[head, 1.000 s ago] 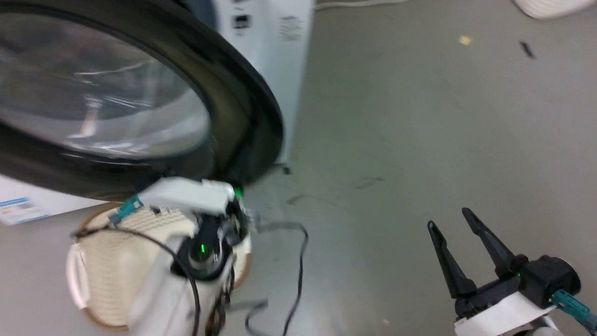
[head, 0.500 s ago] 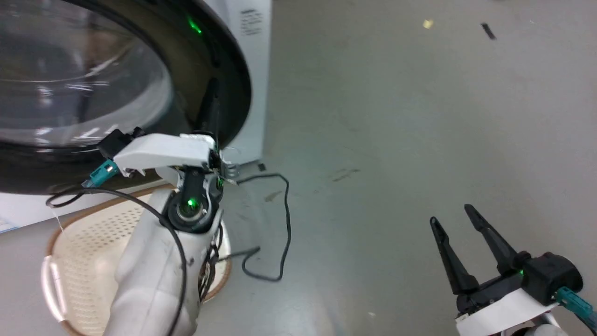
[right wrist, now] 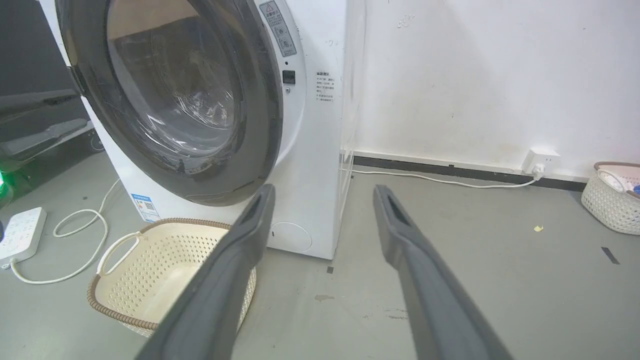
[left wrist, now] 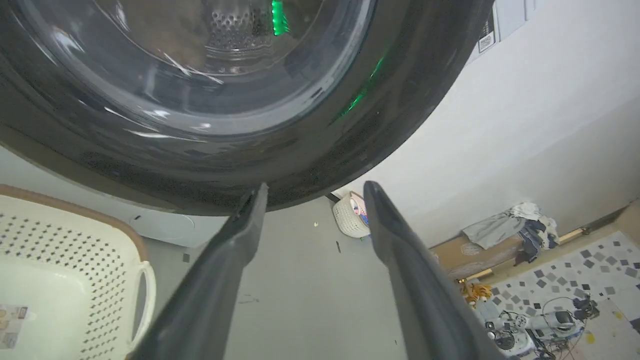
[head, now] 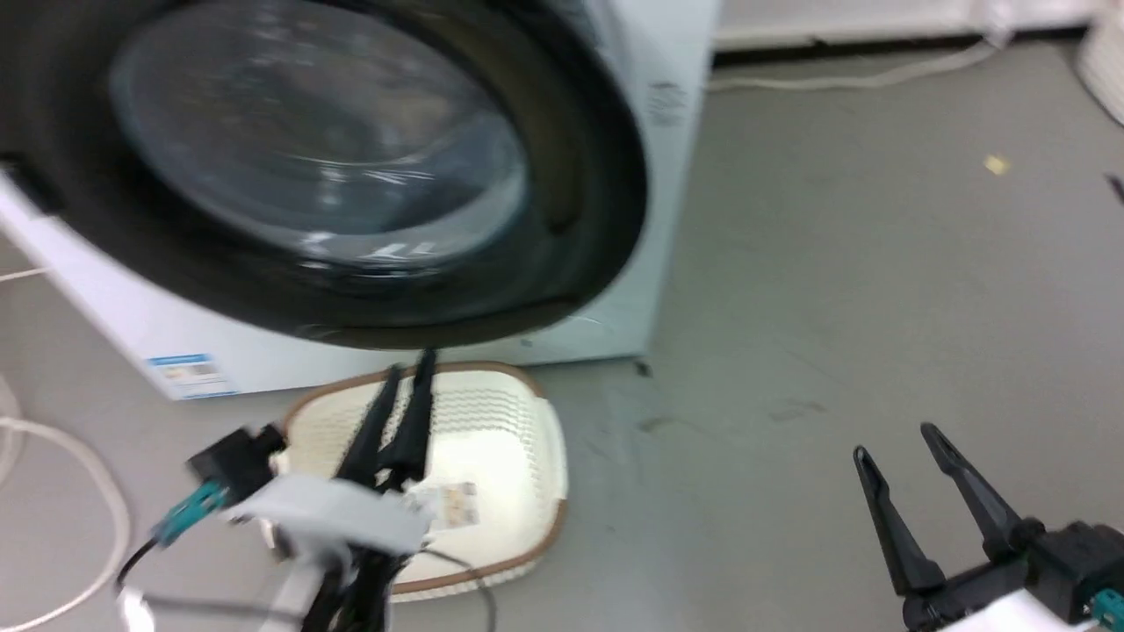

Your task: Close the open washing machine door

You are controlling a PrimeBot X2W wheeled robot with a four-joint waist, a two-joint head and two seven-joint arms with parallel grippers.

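The washing machine door, a big round black frame around a bulging glass bowl, stands partly open on the white washer. In the right wrist view the door leaves a small dark latch slot uncovered beside its right edge; it is not latched. My left gripper is open, its fingertips just under the door's lower rim and holding nothing. My right gripper hangs open and empty over the bare floor, well right of the washer.
A cream perforated basket with a brown rim sits on the floor below the door. A white cable and a power strip lie at the left. A second white basket stands by the wall at the right.
The head camera has swung. The door still stands out from the washer, partly open. My left gripper has shifted from its earlier place at the door's rim. The right gripper stays open.
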